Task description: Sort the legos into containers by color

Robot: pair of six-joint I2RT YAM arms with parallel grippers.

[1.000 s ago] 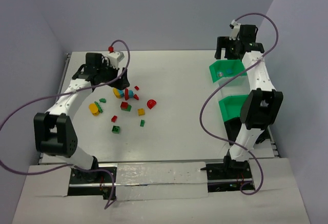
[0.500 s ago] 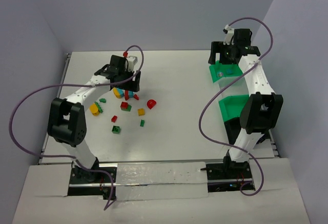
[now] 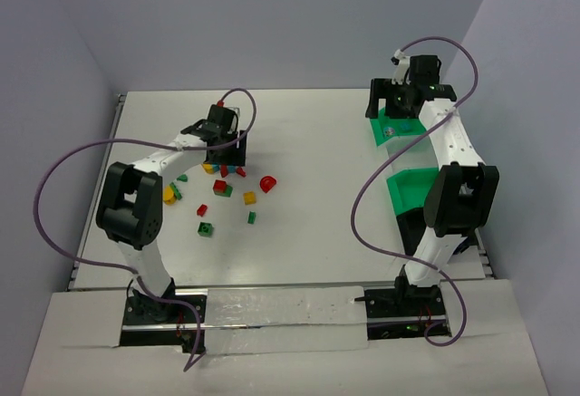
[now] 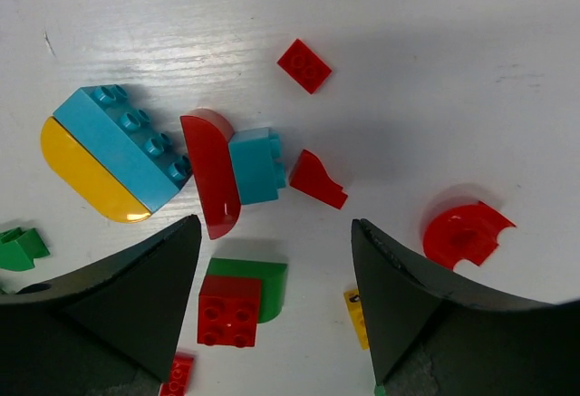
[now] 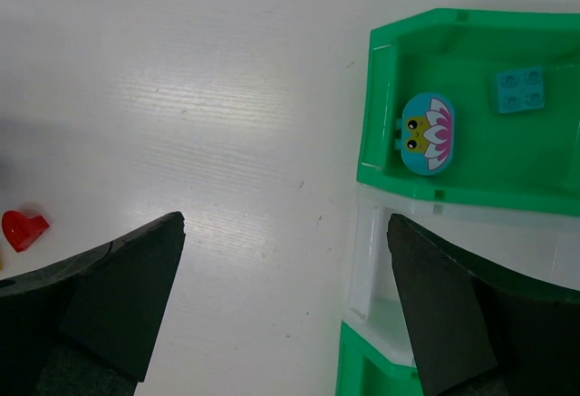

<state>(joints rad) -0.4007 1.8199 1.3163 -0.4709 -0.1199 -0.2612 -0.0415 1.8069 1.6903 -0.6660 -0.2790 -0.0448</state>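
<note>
Left fingers hung spread, empty (right fingers too); a grab looked best centred on the red brick between them.

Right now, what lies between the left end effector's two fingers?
In the left wrist view, a red square brick on top of a green brick on the table.

The legos lie scattered on the left half of the desk, under the left gripper. Four containers stand along the right edge; in the far container lie two bricks, side by side.
</note>
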